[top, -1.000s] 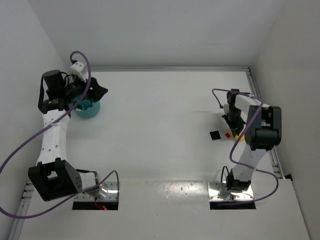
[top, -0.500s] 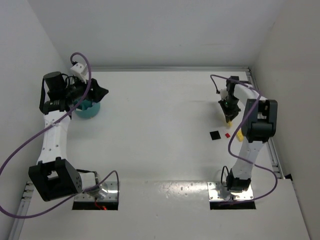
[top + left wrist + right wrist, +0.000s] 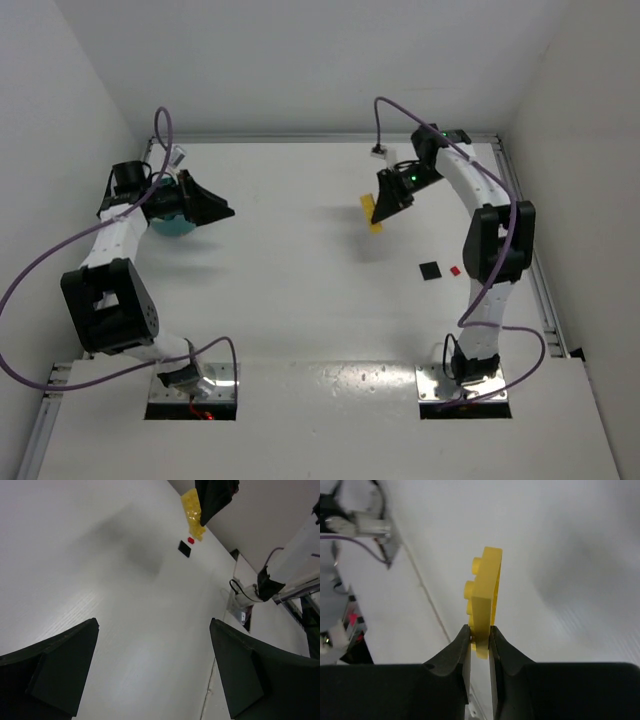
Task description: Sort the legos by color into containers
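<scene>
A flat yellow lego (image 3: 372, 213) hangs above the table's far middle, pinched edge-on in my right gripper (image 3: 385, 205), which is shut on it; the right wrist view shows the yellow lego (image 3: 485, 600) rising from between the jaws. On the table at the right lie a small red lego (image 3: 455, 270) and a black lego (image 3: 429, 271). The teal container (image 3: 170, 218) sits at the far left, mostly hidden under my left arm. My left gripper (image 3: 215, 205) stands wide open just right of the bowl, nothing between its fingers (image 3: 60, 665).
White walls close the table in at the back and both sides. A metal rail (image 3: 540, 290) runs along the right edge. Purple cables (image 3: 50, 270) loop off both arms. Both arm bases (image 3: 465, 375) sit at the near edge.
My right arm has lifted the yellow lego off the table at the right and carried it leftward. My left gripper has swung right off the bowl and opened wider.
</scene>
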